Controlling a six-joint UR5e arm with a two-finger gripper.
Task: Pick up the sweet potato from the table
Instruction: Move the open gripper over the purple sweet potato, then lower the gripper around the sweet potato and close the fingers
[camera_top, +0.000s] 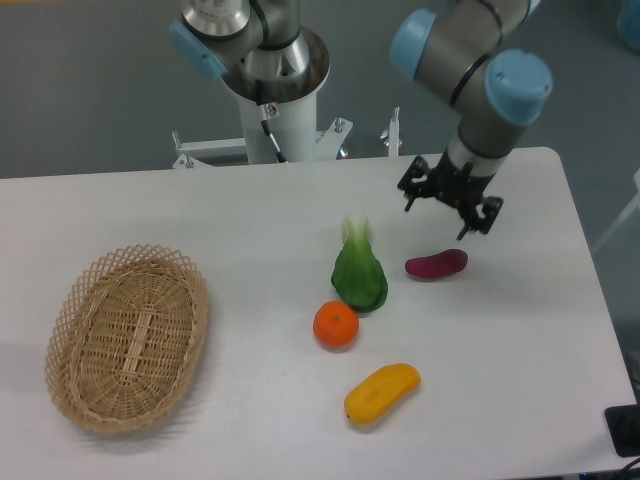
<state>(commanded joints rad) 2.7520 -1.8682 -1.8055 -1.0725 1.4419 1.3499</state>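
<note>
Across the white table (520, 340), which is filling most of the view, the objects are lying well apart from the woven wicker basket (128, 336) sitting at the left. Near the middle, a green leafy vegetable (359, 272) is lying just above an orange (336, 325), and a yellow-orange oblong fruit (382, 392) is resting below them toward the front edge. Over the right-hand part of the table the gripper (448, 213) is hanging with its two fingers spread and nothing between them, poised a little above and behind the sweet potato (436, 264). That small purple tuber is lying on its side on the bare tabletop, just right of the leafy vegetable and clear of it, its long axis running roughly left to right. It is looking light, firm and smooth-skinned, so a pinch is likely to hold without crushing, though the curved, tapering ends could be slipping out; closing across the thick middle, fingers square to its length, is seeming the safest hold.
</note>
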